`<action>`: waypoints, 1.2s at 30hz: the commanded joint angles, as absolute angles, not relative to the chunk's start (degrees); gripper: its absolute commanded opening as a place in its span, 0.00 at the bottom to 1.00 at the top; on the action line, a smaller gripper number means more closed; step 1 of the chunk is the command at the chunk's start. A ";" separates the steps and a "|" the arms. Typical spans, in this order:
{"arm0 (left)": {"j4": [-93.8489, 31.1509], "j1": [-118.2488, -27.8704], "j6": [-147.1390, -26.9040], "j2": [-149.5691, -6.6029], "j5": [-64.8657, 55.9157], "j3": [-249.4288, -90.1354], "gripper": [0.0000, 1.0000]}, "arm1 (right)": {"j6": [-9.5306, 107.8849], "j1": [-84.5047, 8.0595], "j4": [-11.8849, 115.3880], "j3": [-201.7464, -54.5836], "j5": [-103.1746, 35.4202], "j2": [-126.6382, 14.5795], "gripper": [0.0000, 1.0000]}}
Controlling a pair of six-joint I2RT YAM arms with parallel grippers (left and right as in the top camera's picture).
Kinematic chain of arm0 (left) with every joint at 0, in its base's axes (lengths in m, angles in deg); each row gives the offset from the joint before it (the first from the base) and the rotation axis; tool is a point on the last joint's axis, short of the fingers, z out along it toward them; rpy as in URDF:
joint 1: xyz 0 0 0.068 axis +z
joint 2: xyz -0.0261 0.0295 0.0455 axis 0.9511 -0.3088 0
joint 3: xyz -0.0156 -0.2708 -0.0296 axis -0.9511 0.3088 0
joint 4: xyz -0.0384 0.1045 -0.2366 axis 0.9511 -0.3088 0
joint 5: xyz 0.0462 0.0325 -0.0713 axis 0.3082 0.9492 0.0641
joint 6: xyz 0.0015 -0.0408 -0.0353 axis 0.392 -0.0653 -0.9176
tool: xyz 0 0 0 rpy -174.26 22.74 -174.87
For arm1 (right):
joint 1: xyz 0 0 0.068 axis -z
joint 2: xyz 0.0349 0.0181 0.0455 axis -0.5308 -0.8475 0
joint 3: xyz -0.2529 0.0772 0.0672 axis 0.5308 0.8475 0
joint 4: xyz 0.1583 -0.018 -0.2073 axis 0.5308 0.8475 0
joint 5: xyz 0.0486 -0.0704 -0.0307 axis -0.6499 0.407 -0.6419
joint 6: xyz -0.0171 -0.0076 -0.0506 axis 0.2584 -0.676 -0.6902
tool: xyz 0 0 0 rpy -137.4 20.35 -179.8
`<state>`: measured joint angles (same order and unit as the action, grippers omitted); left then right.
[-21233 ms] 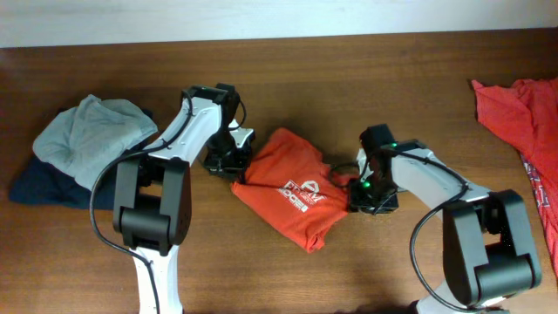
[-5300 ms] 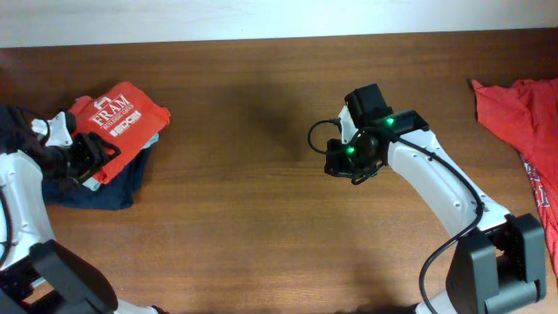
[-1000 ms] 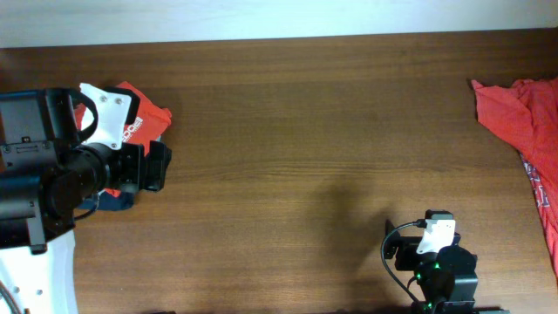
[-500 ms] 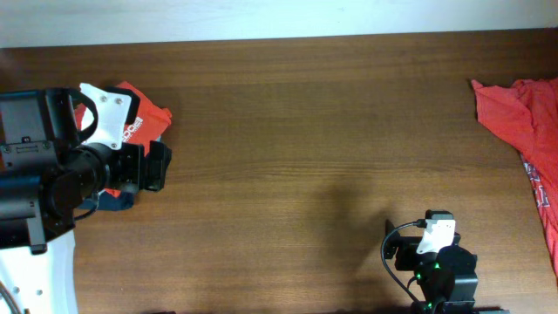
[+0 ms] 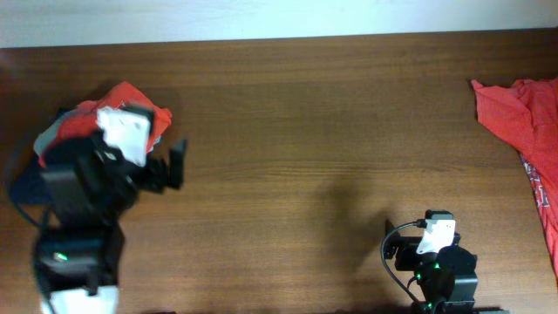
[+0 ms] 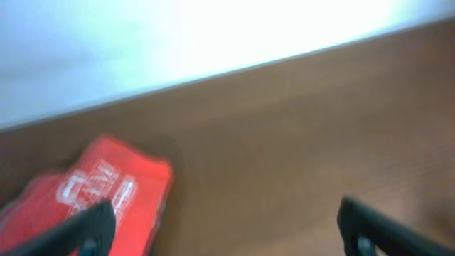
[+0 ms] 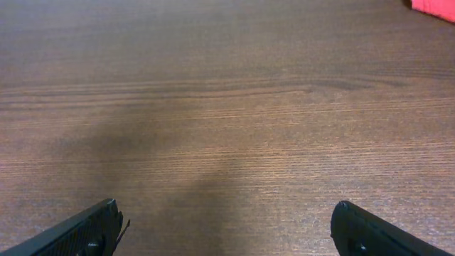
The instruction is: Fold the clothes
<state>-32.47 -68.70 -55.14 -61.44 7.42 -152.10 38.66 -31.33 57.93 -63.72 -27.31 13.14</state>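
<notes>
A folded orange-red T-shirt (image 5: 122, 98) with a white FRAM logo lies on top of a pile at the far left; the left wrist view shows it blurred (image 6: 85, 199), low on the left. My left gripper (image 5: 170, 166) hangs open just right of that pile, holding nothing (image 6: 227, 231). A second orange-red shirt (image 5: 523, 113) lies spread out and crumpled at the right edge; its corner shows in the right wrist view (image 7: 435, 6). My right arm (image 5: 436, 262) sits pulled back at the front edge. Its gripper (image 7: 227, 227) is open over bare wood.
Under the folded shirt lie a grey garment (image 5: 48, 139) and a dark navy one (image 5: 22, 179). The brown wooden table (image 5: 305, 131) ends at a pale wall along the back (image 6: 213, 35).
My left arm has swung left and risen, blurring in the picture; its wrist has turned. The folded shirt has gone from the middle of the table onto the pile. The right arm has pulled back to the front edge.
</notes>
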 commanded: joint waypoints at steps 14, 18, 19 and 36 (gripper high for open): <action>-7.99 -68.98 -60.17 -9.77 2.98 -98.53 0.99 | 38.66 -30.87 57.95 -63.39 -26.61 13.14 0.99; -1.68 -69.31 -60.24 -6.97 2.30 -93.00 0.99 | 38.66 -30.87 57.95 -63.39 -26.61 13.14 0.99; 3.20 -69.90 -60.15 -6.73 1.64 -90.20 0.99 | 38.66 -30.87 57.95 -63.39 -26.61 13.14 0.99; -0.17 -70.03 -60.15 -6.91 1.91 -90.49 0.99 | 38.66 -30.87 57.95 -63.39 -26.61 13.14 0.98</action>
<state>-0.24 -69.77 -59.84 -7.32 2.72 -90.94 38.49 -31.28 57.90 -63.72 -27.31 12.96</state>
